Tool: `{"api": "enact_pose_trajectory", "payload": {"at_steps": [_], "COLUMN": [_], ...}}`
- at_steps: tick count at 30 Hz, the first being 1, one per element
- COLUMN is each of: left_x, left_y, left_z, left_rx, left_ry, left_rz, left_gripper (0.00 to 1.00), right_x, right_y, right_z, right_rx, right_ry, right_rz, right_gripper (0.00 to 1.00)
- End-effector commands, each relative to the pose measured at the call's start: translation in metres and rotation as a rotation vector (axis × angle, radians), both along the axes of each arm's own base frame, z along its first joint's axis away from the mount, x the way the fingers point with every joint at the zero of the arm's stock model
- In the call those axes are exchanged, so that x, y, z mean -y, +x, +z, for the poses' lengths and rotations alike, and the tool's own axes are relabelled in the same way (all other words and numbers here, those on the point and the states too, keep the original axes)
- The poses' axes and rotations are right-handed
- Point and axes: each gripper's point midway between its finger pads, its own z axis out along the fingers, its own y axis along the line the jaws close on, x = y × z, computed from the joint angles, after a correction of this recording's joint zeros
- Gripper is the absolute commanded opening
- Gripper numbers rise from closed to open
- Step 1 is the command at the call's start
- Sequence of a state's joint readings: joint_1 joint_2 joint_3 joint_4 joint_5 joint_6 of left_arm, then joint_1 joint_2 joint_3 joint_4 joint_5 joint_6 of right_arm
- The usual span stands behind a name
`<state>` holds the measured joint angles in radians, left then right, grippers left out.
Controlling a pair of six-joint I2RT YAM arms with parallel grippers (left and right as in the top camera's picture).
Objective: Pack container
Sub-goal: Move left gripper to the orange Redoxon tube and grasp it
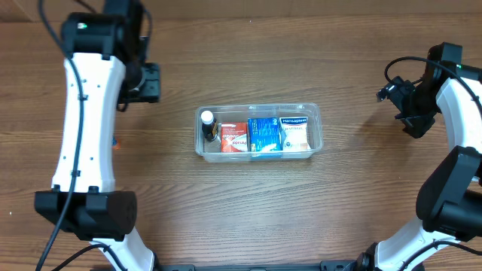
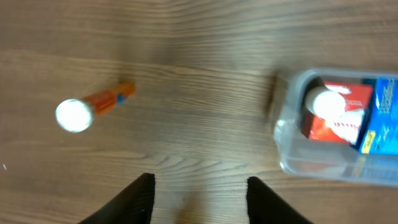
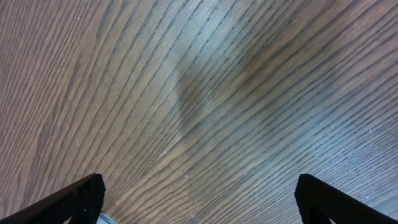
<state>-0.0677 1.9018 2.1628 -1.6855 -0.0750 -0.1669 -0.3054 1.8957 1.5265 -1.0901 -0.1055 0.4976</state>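
The clear plastic container [image 1: 316, 119] sits in the middle of the table. It holds a small white-capped bottle [image 1: 207, 123], a red box [image 1: 233, 137], a blue box [image 1: 263, 134] and a white-and-blue box [image 1: 294, 132]. The left wrist view shows the container's end [image 2: 287, 134] with the bottle [image 2: 326, 102] and red box [image 2: 339, 124]. My left gripper [image 1: 147, 83] [image 2: 200, 180] is open and empty, left of and beyond the container. My right gripper [image 1: 404, 105] [image 3: 199, 183] is wide open and empty over bare wood, far right of the container.
An orange tube with a white cap [image 2: 93, 107] lies on the wood left of the container. In the overhead view it is mostly hidden by my left arm, with a sliver showing [image 1: 115, 141].
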Motion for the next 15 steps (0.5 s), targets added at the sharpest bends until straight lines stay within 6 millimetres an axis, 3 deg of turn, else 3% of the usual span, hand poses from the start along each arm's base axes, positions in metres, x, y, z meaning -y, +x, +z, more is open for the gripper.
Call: {"api": "enact_pose_trajectory", "payload": {"at_steps": [1,8,12,15], "left_x": [-0.026,-0.091,-0.112,-0.127], "left_y": [-0.006,-0.019,-0.036,-0.038], "left_z": [0.015,0.005,-0.013,-0.026], "left_rx": [0.045,0.013,-0.061,-0.072], "left_ry": [-0.027,-0.03,-0.03,-0.035], "left_rz": [0.126,0.337,0.406,0.441], "left_gripper": [0.51,0.52,0.5,0.52], "right_x": [-0.001,-0.001,-0.001,-0.001], "right_y": [0.002,0.002,0.002,0.002], "right_z": [0.002,0.002,0.002,0.002], "right_rx": [0.01,0.01,0.01,0.01], "right_ry": [0.002,0.002,0.002,0.002], "right_rz": [0.0,0.0,0.0,0.0], "right_gripper": [1.0,1.0,1.0,1.0]}}
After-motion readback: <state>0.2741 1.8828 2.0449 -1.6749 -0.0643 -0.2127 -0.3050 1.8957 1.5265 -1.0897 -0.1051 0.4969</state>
